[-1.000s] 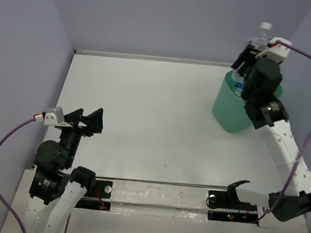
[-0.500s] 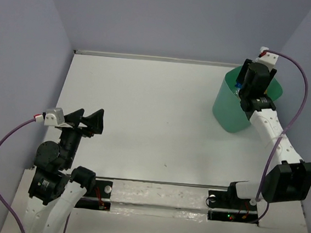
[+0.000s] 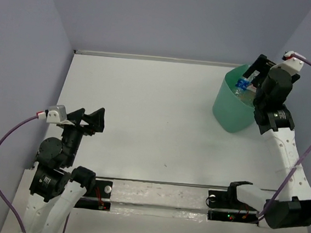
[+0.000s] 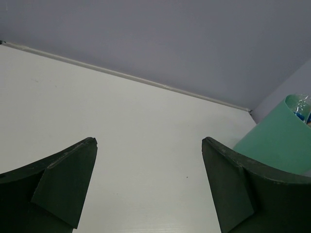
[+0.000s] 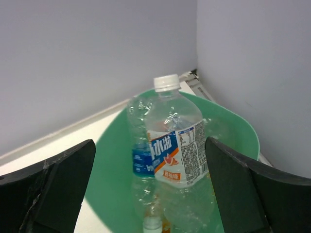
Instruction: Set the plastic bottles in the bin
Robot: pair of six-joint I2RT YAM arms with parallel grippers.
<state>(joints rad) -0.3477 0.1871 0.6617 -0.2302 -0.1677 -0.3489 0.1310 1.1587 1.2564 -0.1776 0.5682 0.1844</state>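
the right pincer [image 5: 149,144] hangs over the bin [image 3: 228,109], which stands at the far right corner of the desk [image 3: 145,110]. its jaws are spread wide and touch nothing. between them, inside the bin, a white-capped bottle [image 5: 176,141] with a white, red and blue label stands nearly upright, with a blue-labelled bottle [image 5: 141,162] just beside it. the left pincer [image 4: 149,143] is open too, gripping nothing, above the desk's near left side and well apart from the bin.

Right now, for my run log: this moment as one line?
right gripper: open over bin | bottle: in bin, not gripped | left gripper: open, empty
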